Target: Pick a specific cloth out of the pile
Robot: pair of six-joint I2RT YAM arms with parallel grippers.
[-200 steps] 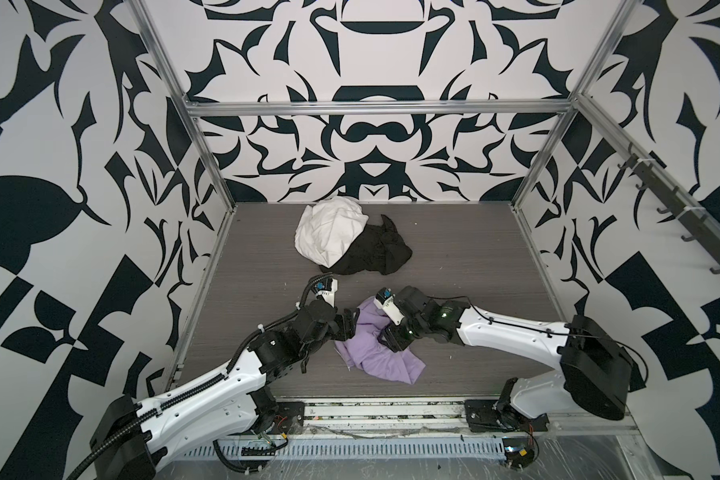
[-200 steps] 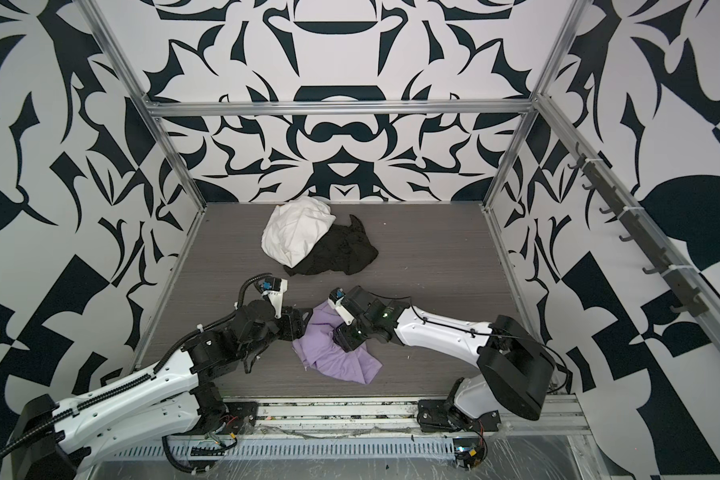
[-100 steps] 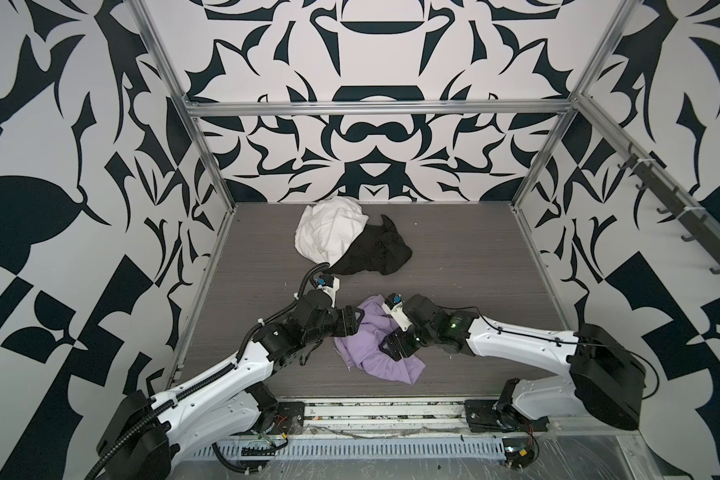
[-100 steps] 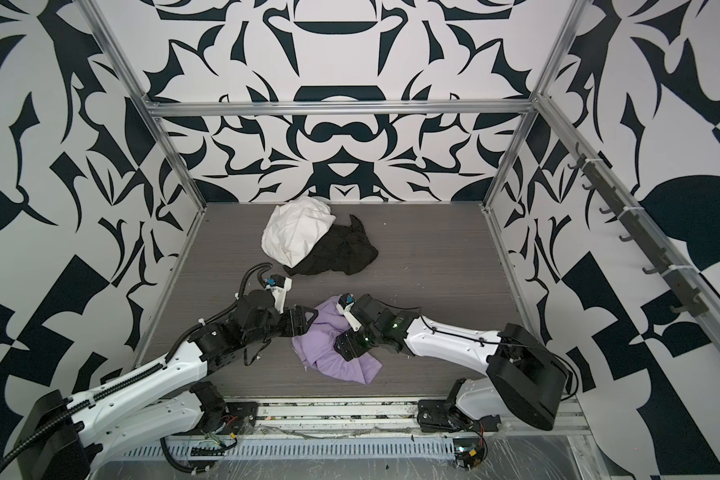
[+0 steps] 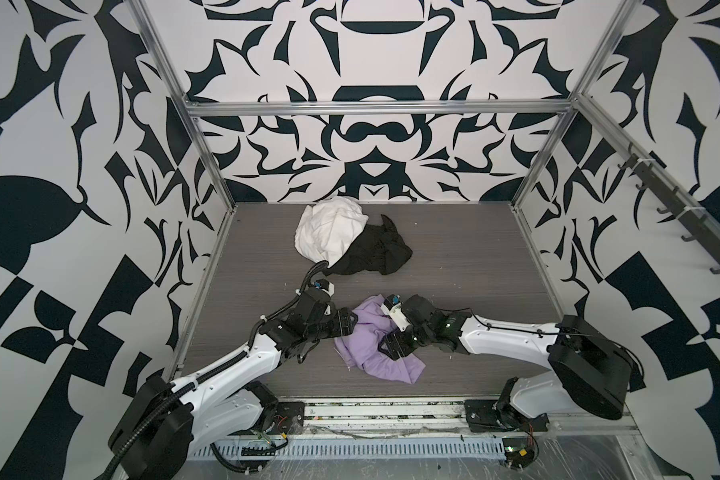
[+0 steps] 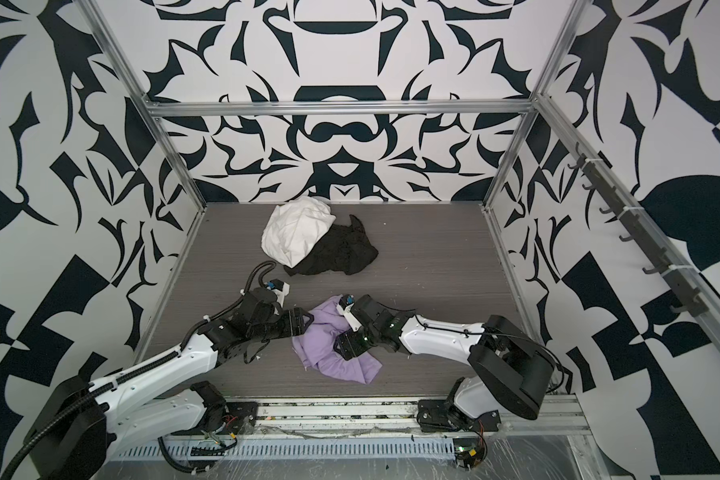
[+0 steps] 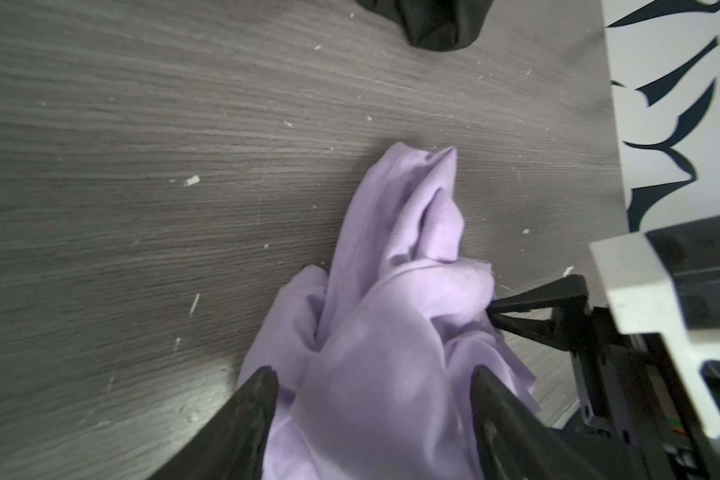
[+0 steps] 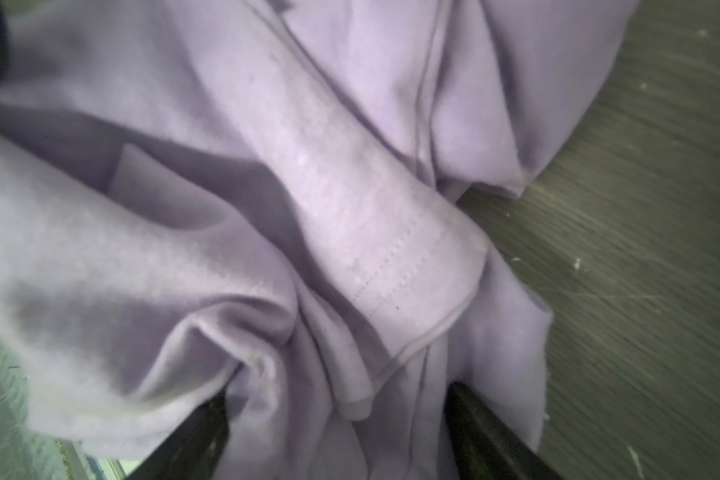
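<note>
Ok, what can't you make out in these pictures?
Purple cloth: its middle hidden under the right gripper in both top views.
Black cloth: one side hidden by the white cloth; cut off by the frame edge in the left wrist view.
Pale specks on the table: too small to identify.

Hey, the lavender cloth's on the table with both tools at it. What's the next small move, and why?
Probably lower the left tool a little and close it on the cloth. The cloth lies on the table, apart from the white cloth and black cloth, and the left tool and right tool both stand open around its folds.
</note>
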